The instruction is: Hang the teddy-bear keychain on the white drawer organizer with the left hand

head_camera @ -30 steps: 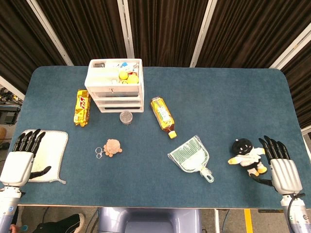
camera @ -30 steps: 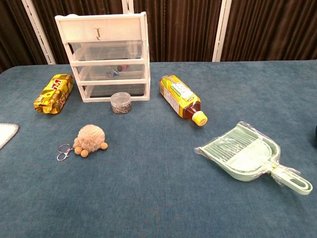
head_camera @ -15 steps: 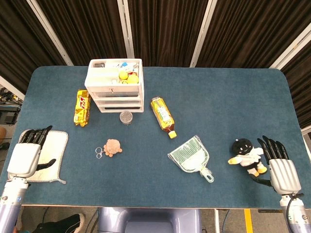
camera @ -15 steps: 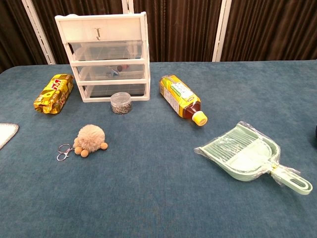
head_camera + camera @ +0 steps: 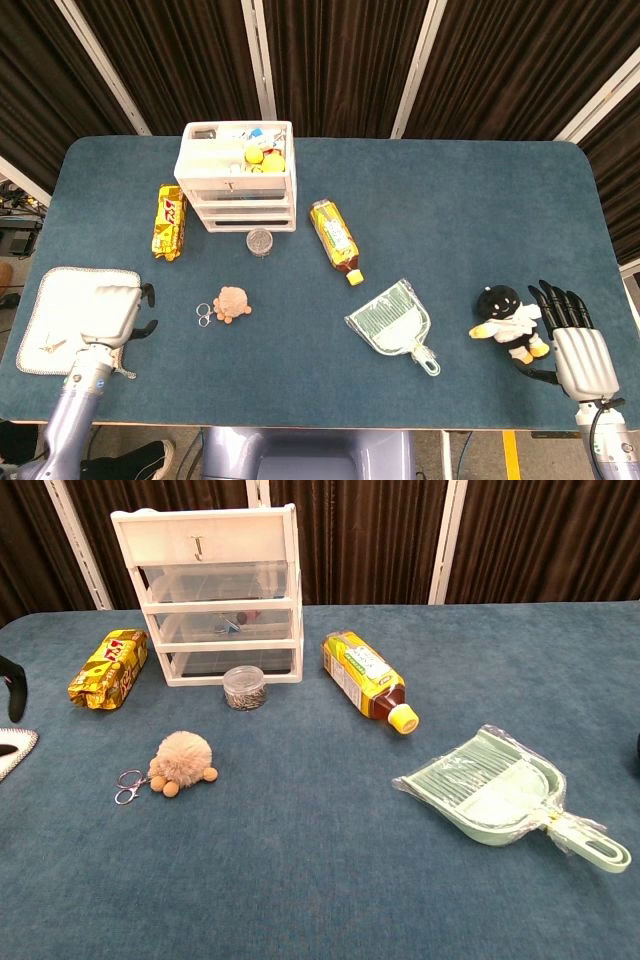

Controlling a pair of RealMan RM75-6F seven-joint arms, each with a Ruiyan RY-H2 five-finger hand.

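The teddy-bear keychain (image 5: 232,304) lies on the blue table left of centre, a tan fluffy bear (image 5: 183,759) with its metal ring (image 5: 128,785) on the left. The white drawer organizer (image 5: 238,175) stands at the back left, and a small hook (image 5: 198,548) shows on its top front. My left hand (image 5: 108,312) hovers over the white cloth, left of the keychain and apart from it, holding nothing; two dark fingertips show at the chest view's left edge. My right hand (image 5: 575,345) is held open above the table at the front right.
A yellow snack pack (image 5: 170,221) lies left of the organizer, with a small round jar (image 5: 260,241) in front of it. A tea bottle (image 5: 335,240), a green dustpan (image 5: 392,325) and a black-headed plush toy (image 5: 508,323) lie to the right. The white cloth (image 5: 55,310) is at the front left.
My left hand has moved right across the cloth toward the keychain and turned, so two fingertips now enter the chest view. The right hand has barely moved.
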